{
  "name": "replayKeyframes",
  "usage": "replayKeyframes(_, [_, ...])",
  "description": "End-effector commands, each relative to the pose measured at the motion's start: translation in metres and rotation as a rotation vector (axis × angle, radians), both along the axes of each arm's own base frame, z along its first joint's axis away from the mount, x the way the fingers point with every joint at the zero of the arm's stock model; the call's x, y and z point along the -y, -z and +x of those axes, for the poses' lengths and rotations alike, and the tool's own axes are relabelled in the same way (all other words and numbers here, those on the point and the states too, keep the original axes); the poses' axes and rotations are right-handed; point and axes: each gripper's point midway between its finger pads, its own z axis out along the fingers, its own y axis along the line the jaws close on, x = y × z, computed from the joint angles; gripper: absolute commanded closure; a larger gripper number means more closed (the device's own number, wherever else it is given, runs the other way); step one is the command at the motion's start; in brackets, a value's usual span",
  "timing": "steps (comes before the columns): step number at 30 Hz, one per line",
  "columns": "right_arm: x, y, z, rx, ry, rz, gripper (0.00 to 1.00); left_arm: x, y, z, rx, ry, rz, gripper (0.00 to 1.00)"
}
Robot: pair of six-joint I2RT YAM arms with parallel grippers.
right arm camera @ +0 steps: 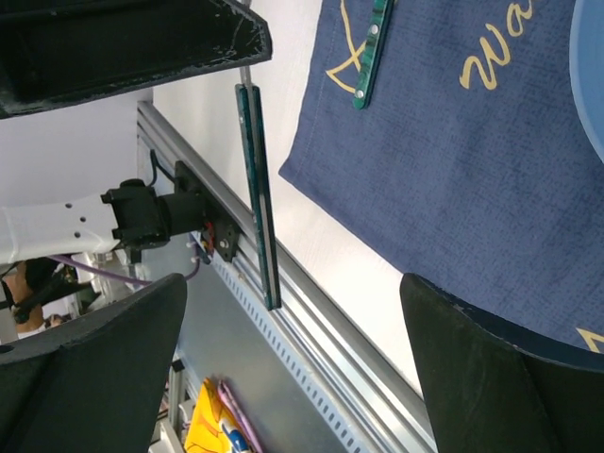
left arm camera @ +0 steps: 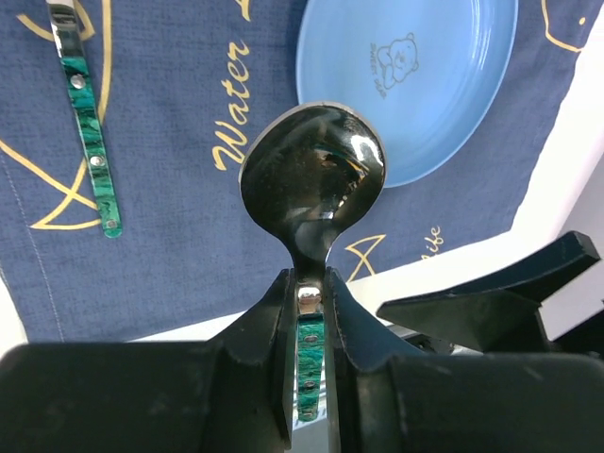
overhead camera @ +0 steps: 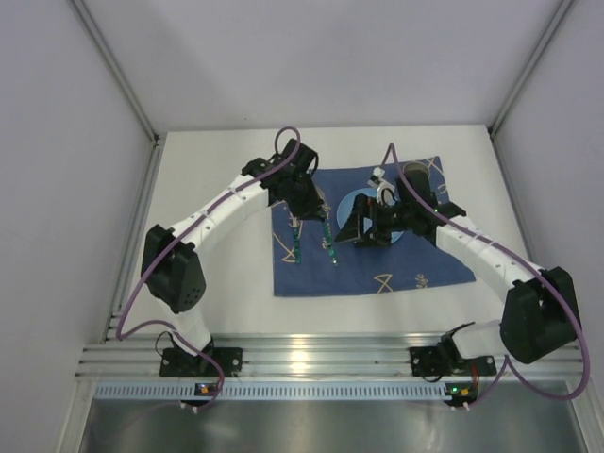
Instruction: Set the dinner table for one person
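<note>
Middle of the cloth (overhead camera: 415, 269) is pretty jammed: the left hand (left arm camera: 309, 288) with its spoon (left arm camera: 316, 179) sticking out and the right hand (overhead camera: 351, 226) crowd together by the plate (left arm camera: 415, 75), and a green-handled utensil (left arm camera: 92, 132) lies on the cloth's left part. Bare tabletop (overhead camera: 245, 304) left of, behind and in front of the cloth is wide open.

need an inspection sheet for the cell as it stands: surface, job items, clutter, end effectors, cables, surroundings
Surface: dinner table, matte white; a navy gold-print cloth lies flat on it.
Job's things: blue plate on the cloth; spoon held, bowl over the cloth; second utensil, green handle, lying on the cloth, head out of frame.
Clutter: nothing seen.
End effectors: left end effector shut on the spoon's handle; right end effector open, holding nothing.
Cables: purple cables loop along both arms.
Surroundings: aluminium rails at the near edge; plain walls on three sides.
</note>
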Motion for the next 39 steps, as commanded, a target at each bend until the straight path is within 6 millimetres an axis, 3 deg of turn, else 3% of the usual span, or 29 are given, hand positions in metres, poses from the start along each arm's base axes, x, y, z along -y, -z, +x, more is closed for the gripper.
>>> replayKeyframes(1, [-0.008, 0.009, 0.001, 0.017, -0.014, -0.006, 0.06, 0.016, -0.029, 0.005, 0.047, -0.002, -0.103, 1.00])
replayKeyframes(5, [-0.015, 0.022, -0.006, -0.005, -0.035, -0.030, 0.19, 0.023, -0.035, 0.002, 0.060, -0.011, -0.176, 1.00])
replayKeyframes(8, [-0.018, 0.029, -0.009, -0.013, -0.043, -0.048, 0.35, 0.027, -0.038, 0.003, 0.077, -0.012, -0.213, 1.00])
replayKeyframes(12, [-0.019, 0.033, -0.011, -0.016, -0.040, -0.063, 0.66, 0.031, -0.037, 0.001, 0.076, -0.004, -0.228, 1.00])
replayKeyframes(13, [-0.016, 0.034, -0.011, -0.013, -0.028, -0.074, 0.82, 0.032, -0.035, 0.000, 0.074, 0.001, -0.231, 1.00])
replayKeyframes(15, [-0.013, 0.035, -0.010, -0.005, -0.018, -0.090, 1.00, 0.033, -0.033, -0.002, 0.069, 0.007, -0.231, 1.00])
replayKeyframes(22, [0.010, 0.032, -0.011, 0.045, 0.033, -0.172, 1.00, 0.025, -0.018, -0.007, 0.052, 0.004, -0.188, 1.00])
replayKeyframes(25, [0.034, 0.037, -0.017, 0.048, 0.072, -0.239, 1.00, 0.018, -0.025, -0.003, 0.100, -0.009, -0.164, 0.88])
replayKeyframes(27, [0.054, 0.044, -0.022, 0.011, 0.115, -0.270, 1.00, 0.013, -0.029, 0.000, 0.133, -0.010, -0.144, 0.70])
replayKeyframes(30, [0.083, 0.046, -0.027, -0.009, 0.182, -0.304, 1.00, 0.010, -0.024, 0.004, 0.147, -0.006, -0.111, 0.54])
replayKeyframes(33, [0.107, 0.046, -0.028, -0.022, 0.236, -0.340, 1.00, 0.010, -0.013, 0.010, 0.135, 0.002, -0.086, 0.47])
replayKeyframes(39, [0.141, 0.038, -0.025, -0.012, 0.319, -0.421, 1.00, 0.009, 0.021, 0.027, 0.096, 0.021, -0.009, 0.47])
